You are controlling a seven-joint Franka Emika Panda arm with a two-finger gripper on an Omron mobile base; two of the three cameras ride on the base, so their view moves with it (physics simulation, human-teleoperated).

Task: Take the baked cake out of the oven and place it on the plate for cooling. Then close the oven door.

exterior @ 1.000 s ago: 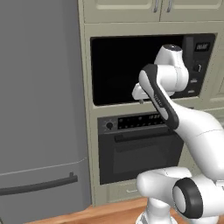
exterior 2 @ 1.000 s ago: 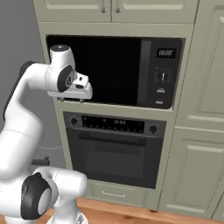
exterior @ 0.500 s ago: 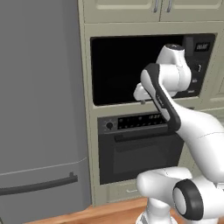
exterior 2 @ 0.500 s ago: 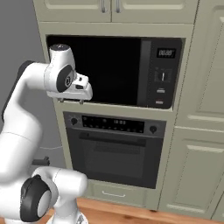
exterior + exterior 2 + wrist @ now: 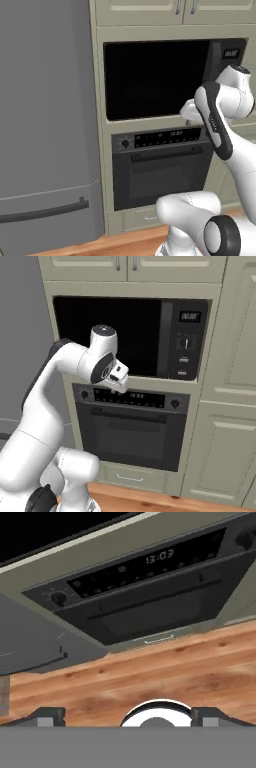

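Oven [image 5: 161,170] built into pale cabinetry, directly below the larger black microwave [image 5: 165,77]. Oven door [image 5: 132,435] shut flush, upright, with bar handle [image 5: 167,153] running across its top, just under the control strip [image 5: 131,398]. Two round knobs at the strip's ends, digital display between them. Fingers [image 5: 116,386] spread wide, gripping nothing, hung in front of the oven's control strip, at the seam between microwave and oven, apart from the handle. Seen from the hand: oven door [image 5: 150,614] closed, wooden floor [image 5: 150,677] beneath it. Grey fridge [image 5: 47,125] just left of the oven. Cream cabinet doors [image 5: 227,451] right of the oven.
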